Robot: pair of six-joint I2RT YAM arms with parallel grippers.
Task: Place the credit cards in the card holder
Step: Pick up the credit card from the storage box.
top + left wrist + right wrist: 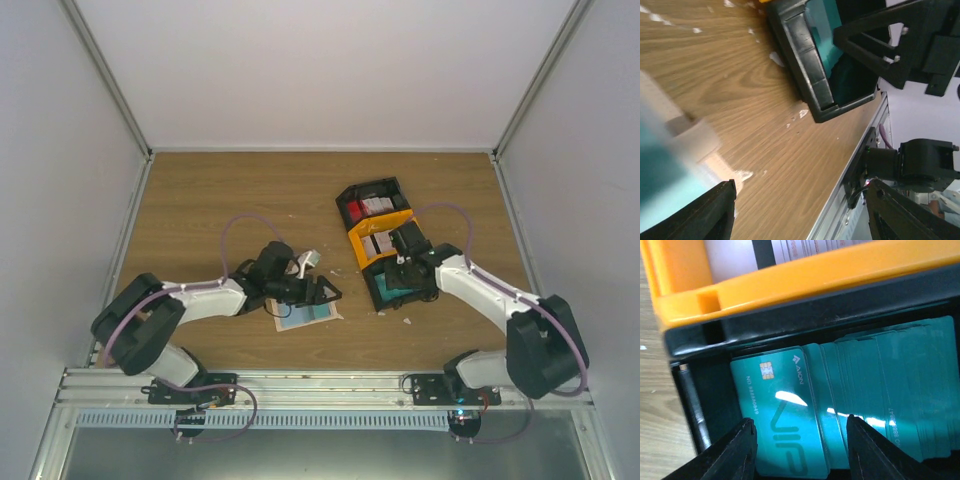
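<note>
One teal card (318,313) seemingly on open card holder (293,321); many teal cards (890,390) left in black bin (690,395). Right tool (800,450) apart, astride top card (780,410); left tool (800,200) apart, empty.

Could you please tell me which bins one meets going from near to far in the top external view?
Near black bin with teal cards → yellow bin → far black bin with red cards.
</note>
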